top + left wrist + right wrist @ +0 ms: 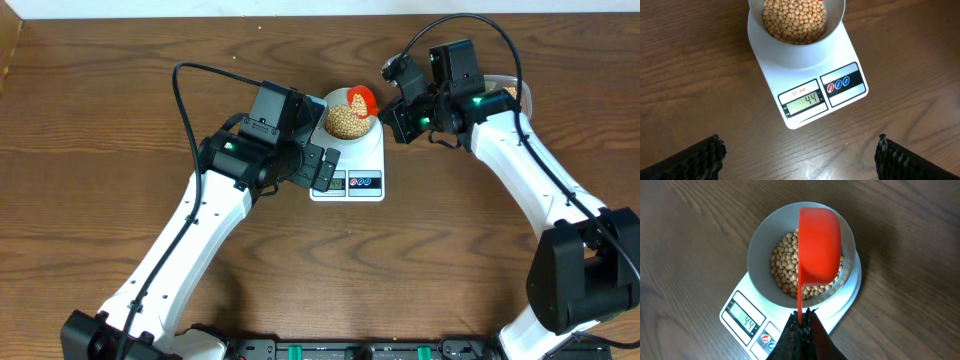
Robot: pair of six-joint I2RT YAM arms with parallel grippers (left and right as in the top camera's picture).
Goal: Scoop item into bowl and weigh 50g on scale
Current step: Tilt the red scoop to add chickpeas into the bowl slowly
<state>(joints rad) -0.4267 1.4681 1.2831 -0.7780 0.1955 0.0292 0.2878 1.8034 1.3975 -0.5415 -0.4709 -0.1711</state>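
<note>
The white scale (362,158) stands at the table's middle with the pale bowl (338,103) on it, partly filled with beige beans (346,122). Its display reads 44 in the left wrist view (805,100) and in the right wrist view (747,319). My right gripper (801,317) is shut on the thin handle of a red scoop (819,245), held tipped on its side over the bowl (762,240); the scoop also shows overhead (362,97). My left gripper (800,155) is open and empty, above the scale's left edge.
A clear tub with more beans (513,92) sits at the back right, mostly hidden behind my right arm. The table's far edge runs along the top of the overhead view.
</note>
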